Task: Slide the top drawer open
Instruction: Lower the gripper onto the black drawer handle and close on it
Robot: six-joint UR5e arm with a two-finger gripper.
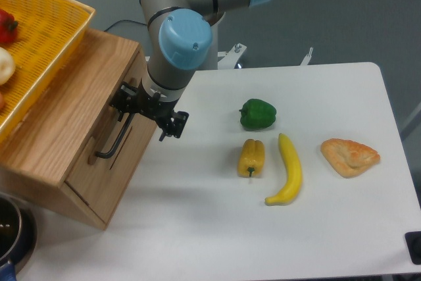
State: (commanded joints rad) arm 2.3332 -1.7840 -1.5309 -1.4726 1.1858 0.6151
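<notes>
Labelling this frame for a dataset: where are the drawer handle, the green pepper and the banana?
drawer handle [117, 139], fixed camera, middle of the black bar
green pepper [257, 114], fixed camera, centre of its body
banana [291, 169], fixed camera, middle of its curve

On my feed, the white rectangular surface [316, 228] carries five items. A light-oak wooden drawer cabinet [59, 143] stands on its left part. Right of the cabinet, near the middle, a green bell pepper [258, 114] lies farthest back. Just in front of it I see a yellow bell pepper [251, 156], and a yellow curved banana [288, 170] lies close beside that pepper on its right. A flat golden-brown pastry [350, 156] rests further right, apart from the banana, near the right edge.
</notes>
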